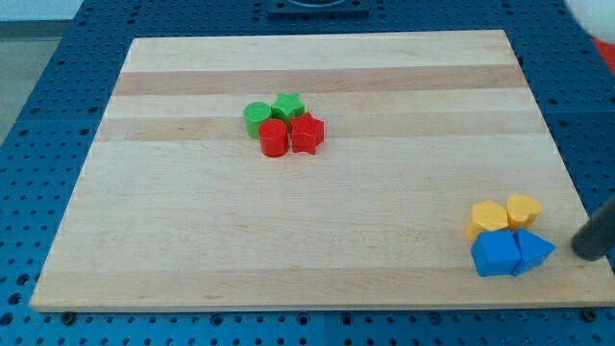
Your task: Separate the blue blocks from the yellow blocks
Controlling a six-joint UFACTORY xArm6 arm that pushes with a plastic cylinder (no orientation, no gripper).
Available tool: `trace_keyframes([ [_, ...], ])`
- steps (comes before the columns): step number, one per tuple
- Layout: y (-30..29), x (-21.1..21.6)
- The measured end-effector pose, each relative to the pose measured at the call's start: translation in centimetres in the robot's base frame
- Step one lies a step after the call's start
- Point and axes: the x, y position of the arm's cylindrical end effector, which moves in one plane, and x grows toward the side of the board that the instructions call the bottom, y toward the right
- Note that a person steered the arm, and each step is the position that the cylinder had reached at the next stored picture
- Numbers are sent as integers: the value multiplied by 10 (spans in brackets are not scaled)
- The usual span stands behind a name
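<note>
Two blue blocks, one square (pixel 496 254) and one wedge-like (pixel 533 249), touching two yellow blocks (pixel 488 217) (pixel 524 209) at the wooden board's (pixel 288 231) bottom right, two green (pixel 257 117) (pixel 287 105), two red (pixel 273 136) (pixel 307 133), my tip (pixel 583 254) just right of the blue wedge, holding nothing, rod cut off at the edge.

Tilted dark rod, my tip (pixel 582 254) low at the view's right

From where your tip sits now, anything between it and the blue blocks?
Nothing visible. My tip is at the view's right edge, just right of the blue triangular block, with only bare board between. The blue cube sits beyond it to the view's left; both blues touch the yellow blocks above them.
</note>
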Motion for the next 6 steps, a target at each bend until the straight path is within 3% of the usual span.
trace_keyframes([
  [2,-45,17],
  [5,-123,-11],
  [6,-121,-13],
])
